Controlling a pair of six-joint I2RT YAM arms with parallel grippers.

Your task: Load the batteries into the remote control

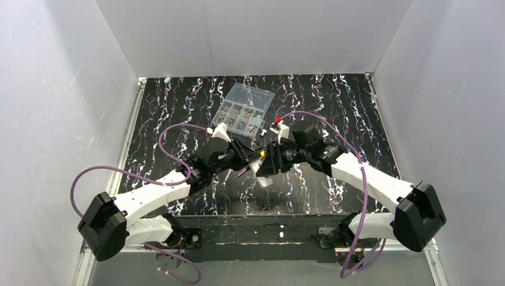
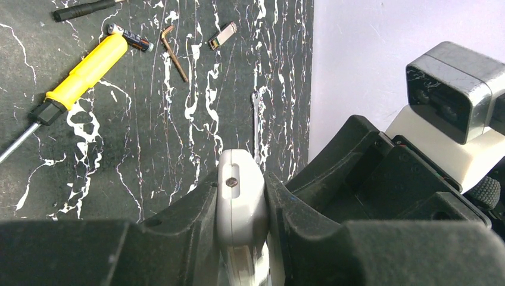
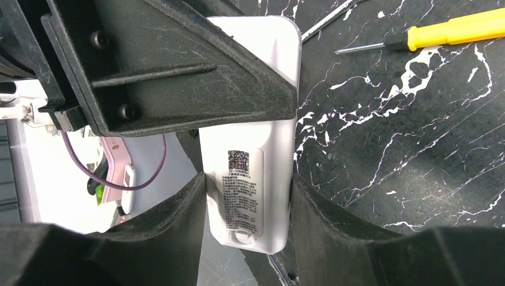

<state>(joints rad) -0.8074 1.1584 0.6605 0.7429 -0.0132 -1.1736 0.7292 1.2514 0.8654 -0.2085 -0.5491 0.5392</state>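
Two pincers are closed on one object above the black, white-veined desk [image 1: 333,113], the largest thing in view. Toward its far edge a clear plastic compartment box [image 1: 244,110] of small metal parts is seen, well apart from the work. The left pincer [image 2: 241,185] is pressed onto one end of the slim white plastic remote control [image 3: 250,196], where a small screw is set in the rounded cap. The right pincer [image 3: 247,179] is clamped across the narrow sides of the other end, with the printed label and code square turned toward its wrist camera. The remote control appears to be held off the desk, between both arms, near the middle of the workspace. On the desk lie a yellow-handled, black-collared screwdriver [image 2: 86,74], a thin brown bent hex key [image 2: 172,53] and, just beside the screwdriver's handle end, a small dark cylindrical battery [image 2: 134,40].

The remote control is judged to be light and stiff, so little force is needed. Its smooth shell is likely slippery, and a thin cover could be bowed or cracked if squeezed hard. Hold is best taken across the long narrow edges, as is done now, with the labelled back, presumably the battery cover, left uncovered. The battery is expected to roll and is best pinched across its middle.
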